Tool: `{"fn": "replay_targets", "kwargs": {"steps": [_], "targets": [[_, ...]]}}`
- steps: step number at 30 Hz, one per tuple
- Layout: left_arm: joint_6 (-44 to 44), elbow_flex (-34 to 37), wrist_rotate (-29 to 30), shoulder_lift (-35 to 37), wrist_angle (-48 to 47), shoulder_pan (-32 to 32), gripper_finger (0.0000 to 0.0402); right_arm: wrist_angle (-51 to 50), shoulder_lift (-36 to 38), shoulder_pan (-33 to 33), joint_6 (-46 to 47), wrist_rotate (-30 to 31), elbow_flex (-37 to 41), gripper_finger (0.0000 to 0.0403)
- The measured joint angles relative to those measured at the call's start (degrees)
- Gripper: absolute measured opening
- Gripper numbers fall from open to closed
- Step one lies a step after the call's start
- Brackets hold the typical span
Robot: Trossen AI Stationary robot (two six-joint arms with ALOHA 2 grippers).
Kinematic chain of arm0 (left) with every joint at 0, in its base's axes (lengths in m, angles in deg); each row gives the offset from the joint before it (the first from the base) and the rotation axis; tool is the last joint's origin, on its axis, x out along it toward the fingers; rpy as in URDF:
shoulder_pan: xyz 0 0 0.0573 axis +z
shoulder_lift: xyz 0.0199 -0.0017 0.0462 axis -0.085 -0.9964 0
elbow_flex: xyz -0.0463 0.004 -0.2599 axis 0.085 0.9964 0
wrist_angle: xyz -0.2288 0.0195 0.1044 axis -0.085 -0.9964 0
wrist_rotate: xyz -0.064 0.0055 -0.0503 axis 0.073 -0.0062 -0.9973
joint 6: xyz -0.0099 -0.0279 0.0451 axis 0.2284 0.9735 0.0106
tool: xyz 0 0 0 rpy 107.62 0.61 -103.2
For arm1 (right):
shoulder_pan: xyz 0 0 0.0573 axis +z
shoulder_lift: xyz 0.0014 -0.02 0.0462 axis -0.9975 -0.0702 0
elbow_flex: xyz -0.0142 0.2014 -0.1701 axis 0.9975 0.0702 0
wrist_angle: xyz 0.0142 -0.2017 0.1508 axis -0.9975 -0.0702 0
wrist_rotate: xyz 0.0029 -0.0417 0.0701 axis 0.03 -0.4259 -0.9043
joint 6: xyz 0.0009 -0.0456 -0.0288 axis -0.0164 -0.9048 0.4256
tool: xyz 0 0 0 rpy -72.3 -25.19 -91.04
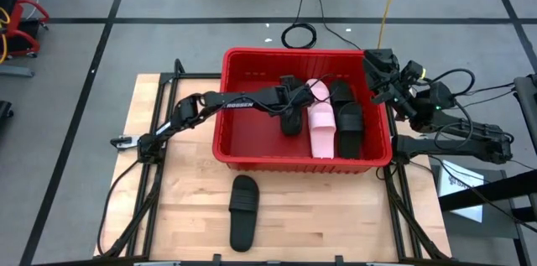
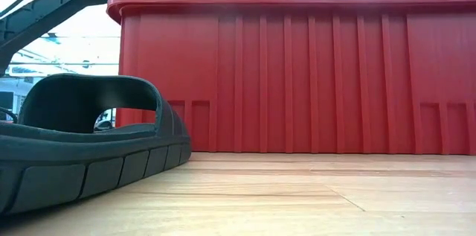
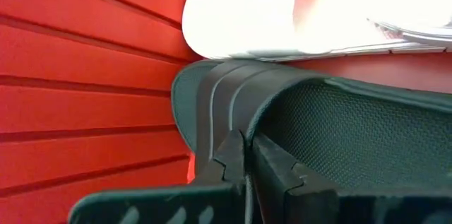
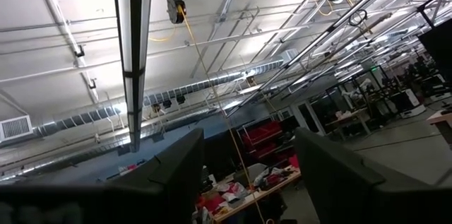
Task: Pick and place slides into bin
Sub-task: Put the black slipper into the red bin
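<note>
The red bin stands mid-table. Inside it lie a pale pink slide and one black slide, side by side. My left gripper reaches into the bin from the left and is shut on another black slide, next to the pink one. One more black slide lies sole down on the table in front of the bin. My right gripper stands open at the bin's far right corner, raised and pointing upward. My left gripper pinches the black slide's ribbed strap edge between its two fingers, slanting down from the table's left. The slide's textured inside faces the fingers. Whether the slide rests on the bin floor, I cannot tell.
The bin's ribbed near wall rises behind the loose black slide. Bare bin floor lies left of the held slide. Cables run along the right arm at the table's right edge.
</note>
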Motion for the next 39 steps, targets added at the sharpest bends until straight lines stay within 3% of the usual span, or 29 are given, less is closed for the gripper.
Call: {"fn": "replay_targets", "kwargs": {"steps": [6, 15, 20, 39], "targets": [[0.25, 0.00, -1.98, 0.02, -0.56, 0.00, 0.0033, -0.45, -0.02, 0.00, 0.02, 0.00, 0.00, 0.0212], [1.78, -0.09, -3.48, 0.04, -0.30, -0.17, 0.0151, -0.45, -0.02, 0.00, 0.04, 0.00, 0.00, 0.0212], [2.45, -0.09, -3.20, 0.69, -2.82, -0.67, 0.0192, -0.90, 0.00, 0.00, 0.04, 0.00, 0.00, 0.0212], [6.18, -0.09, -7.01, 13.77, -8.51, -5.20, 0.0198, -0.78, 0.00, 0.00, 0.03, -0.02, 0.00, 0.0212]]}}
